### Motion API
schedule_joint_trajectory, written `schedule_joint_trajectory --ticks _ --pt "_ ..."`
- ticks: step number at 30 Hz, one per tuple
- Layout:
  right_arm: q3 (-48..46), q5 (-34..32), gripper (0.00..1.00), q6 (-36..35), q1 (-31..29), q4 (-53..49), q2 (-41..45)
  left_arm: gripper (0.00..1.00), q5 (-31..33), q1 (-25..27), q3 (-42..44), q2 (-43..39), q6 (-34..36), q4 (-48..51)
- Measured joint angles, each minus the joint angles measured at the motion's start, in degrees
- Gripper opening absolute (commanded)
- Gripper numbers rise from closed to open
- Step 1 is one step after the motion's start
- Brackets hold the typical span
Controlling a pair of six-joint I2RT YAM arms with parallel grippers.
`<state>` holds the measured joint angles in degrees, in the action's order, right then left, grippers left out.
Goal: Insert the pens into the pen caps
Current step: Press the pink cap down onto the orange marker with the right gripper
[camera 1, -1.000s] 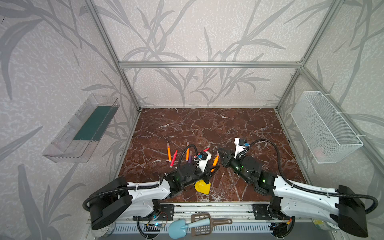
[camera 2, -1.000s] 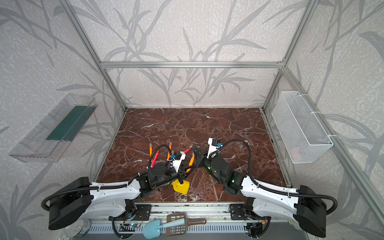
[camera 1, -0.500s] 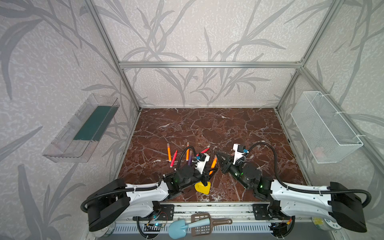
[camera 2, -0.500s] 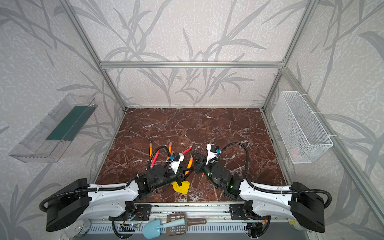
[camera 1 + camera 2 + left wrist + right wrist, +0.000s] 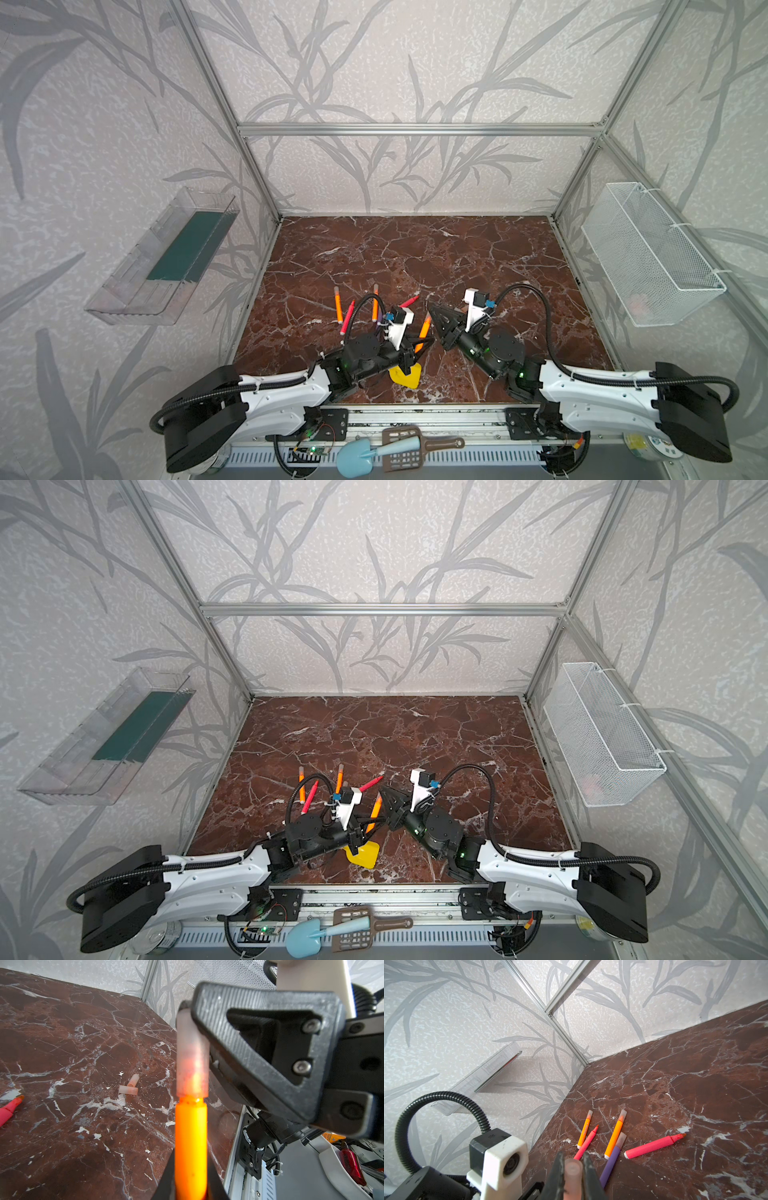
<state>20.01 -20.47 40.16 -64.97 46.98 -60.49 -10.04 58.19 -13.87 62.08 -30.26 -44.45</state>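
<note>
In both top views our two hands meet at the lower centre of the frame, over the front of the marble worktop (image 5: 415, 257). Our left hand (image 5: 191, 1159) is pinched on the barrel of an orange pen (image 5: 191, 1126). Our right hand (image 5: 572, 1157) is pinched on a pale translucent pen cap (image 5: 572, 1176). In the left wrist view the cap sits over the pen's tip, and a thin band of the pen's neck shows between the cap's rim and the barrel.

Just left of the hands in the top views, five more pens lie on the worktop. Two orange ones (image 5: 584, 1129) (image 5: 614, 1136) and a purple one (image 5: 610, 1161) wear caps, while two red-pink ones (image 5: 586, 1142) (image 5: 654, 1147) have bare tips. Two loose caps (image 5: 128, 1089) lie touching each other, seen only in the left wrist view.
</note>
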Motion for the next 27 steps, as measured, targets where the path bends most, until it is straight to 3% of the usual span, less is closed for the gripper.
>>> schedule_joint_trajectory --ticks 7,15,21,27 --pt "-2.27 2.21 0.28 -1.07 -1.09 -2.54 1.99 0.00 0.85 -0.57 0.11 -1.86 -0.44 -1.42" --pt "-2.56 2.99 0.48 -2.67 -1.09 -7.21 7.13 0.00 1.29 -0.57 0.11 -2.01 -0.28 -1.88" --pt "1.73 2.03 0.50 -3.52 -1.09 -13.73 9.86 0.00 1.16 -0.57 0.11 -1.99 0.55 -1.86" --pt "8.13 -0.02 0.50 -2.27 -1.09 -16.09 5.66 0.00 -0.15 -0.57 -0.26 -1.90 1.68 -0.96"
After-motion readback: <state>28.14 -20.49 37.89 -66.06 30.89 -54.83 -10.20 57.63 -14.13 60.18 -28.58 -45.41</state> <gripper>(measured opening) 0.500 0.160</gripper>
